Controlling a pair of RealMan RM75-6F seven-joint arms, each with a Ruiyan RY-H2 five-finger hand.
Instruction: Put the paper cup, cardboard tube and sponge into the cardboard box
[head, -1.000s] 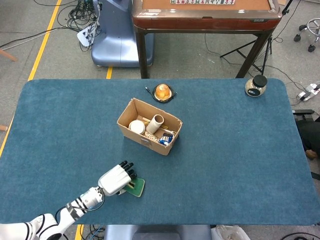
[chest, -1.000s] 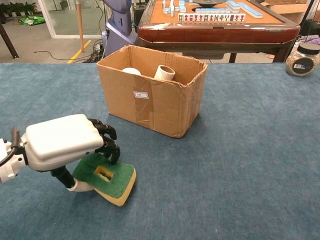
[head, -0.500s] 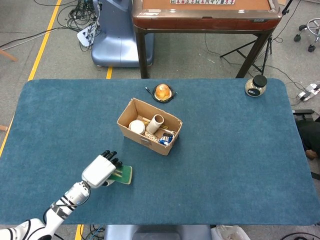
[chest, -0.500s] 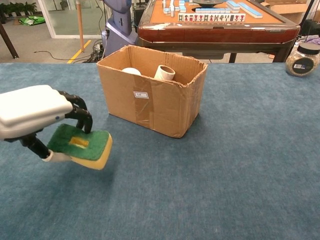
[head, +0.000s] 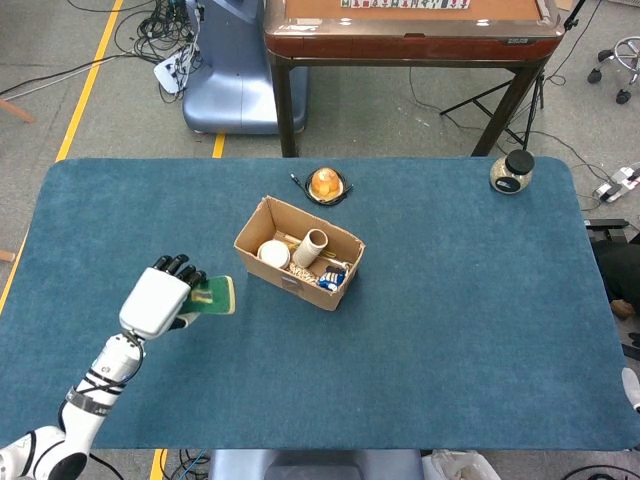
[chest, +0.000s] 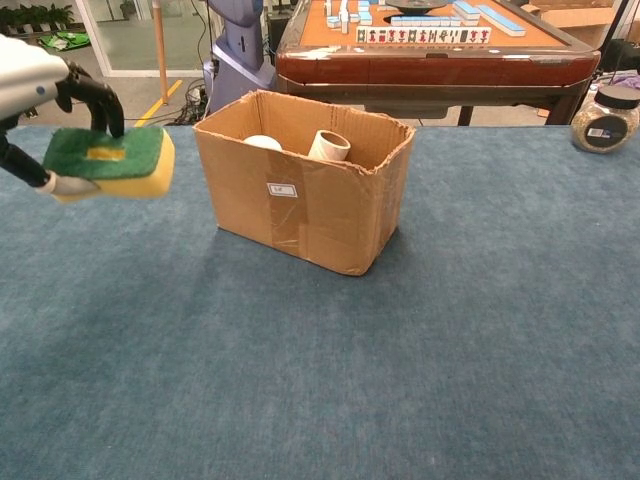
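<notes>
Left of the cardboard box (head: 298, 252), the left hand (head: 157, 300) grips the sponge (chest: 108, 160), lifted off the blue table (head: 460, 320), green side up. Paper cup (head: 273, 252) and cardboard tube (head: 311, 246) sit inside the box. Right hand is just visible at the right edge.

Grey floor (head: 420, 110) with yellow tape line (head: 85, 85), wooden mahjong table (head: 410, 30) behind.

Left hand (head: 155, 301): white shell, black fingers (head: 172, 264); white forearm with black bands.
</notes>
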